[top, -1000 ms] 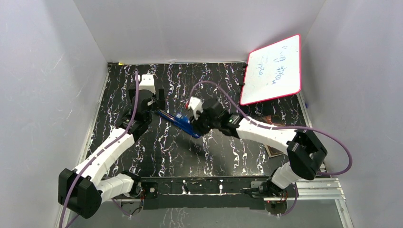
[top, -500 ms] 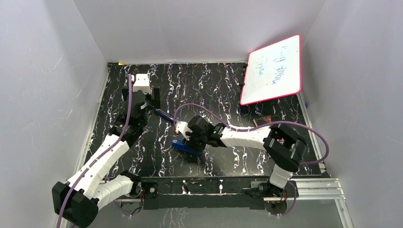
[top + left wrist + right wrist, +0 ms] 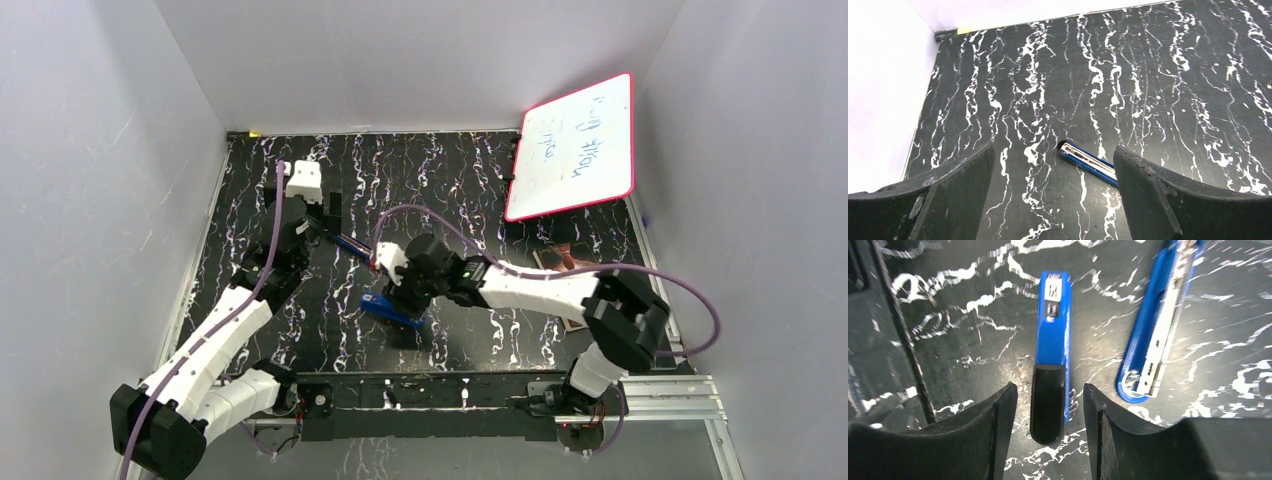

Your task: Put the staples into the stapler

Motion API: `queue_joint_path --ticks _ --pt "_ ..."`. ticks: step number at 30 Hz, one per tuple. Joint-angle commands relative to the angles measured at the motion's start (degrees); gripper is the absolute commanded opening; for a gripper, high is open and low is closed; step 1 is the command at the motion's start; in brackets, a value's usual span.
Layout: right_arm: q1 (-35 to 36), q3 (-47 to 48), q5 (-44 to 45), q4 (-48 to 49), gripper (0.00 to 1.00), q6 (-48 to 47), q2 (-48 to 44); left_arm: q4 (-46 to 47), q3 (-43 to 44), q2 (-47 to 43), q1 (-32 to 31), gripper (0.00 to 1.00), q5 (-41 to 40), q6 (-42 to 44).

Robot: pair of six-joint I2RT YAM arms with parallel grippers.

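- The right gripper (image 3: 400, 292) hangs low over the middle of the table (image 3: 470, 200), pointing down. Its jaws stand partly apart.
- In the right wrist view the fingers (image 3: 998, 430) straddle the black end of the blue stapler body (image 3: 1052, 335). A thin strip of table shows on each side of that end, so they enclose it without gripping it.
- The stapler body lies flat on the table with its label end pointing away from the right gripper.
- Just beside it, and apart from it, lies the blue staple rail (image 3: 1158, 330), with its rounded end near the right-hand finger and its silvery channel facing up. I cannot tell whether any staples sit in that channel.
- The left gripper (image 3: 1054, 150) is spread wide and holds nothing. It hovers above the table toward the back-left part.
- In the left wrist view the far tip of the staple rail lies flat between the two fingers (image 3: 1148, 190), nearer the right-hand one and touching neither.
- From above, the staple rail runs slantwise from the left gripper toward the right gripper.
- The back and left walls meet beyond the left gripper, and bare table stretches ahead of it.
- A whiteboard (image 3: 575, 150) leans in the back-right corner, well apart from both grippers.
- Bare table lies between the stapler body and the near edge, and also out to the right.
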Motion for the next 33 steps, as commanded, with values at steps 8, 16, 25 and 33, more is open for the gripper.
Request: queue_joint_path --ticks 8,16,25,33 --pt "-19.7 -13.6 -13.7 21.5 0.62 19.5 -17.4 -1.3 -0.6 -1.4 0.3 0.87 30.1 6.6" --pt "-27.4 -20.3 -9.6 26.3 0.63 28.0 -20.5 -4.1 -1.5 1.4 0.3 0.87 59.1 17.1" --pt "-29.1 -23.7 -10.0 26.7 0.64 28.5 -23.0 -18.3 -3.1 6.3 -1.6 0.82 77.2 42.1" --pt "-29.3 -24.7 -10.5 27.6 0.64 28.8 -22.4 -20.6 -3.1 15.0 -5.7 0.78 75.8 48.1"
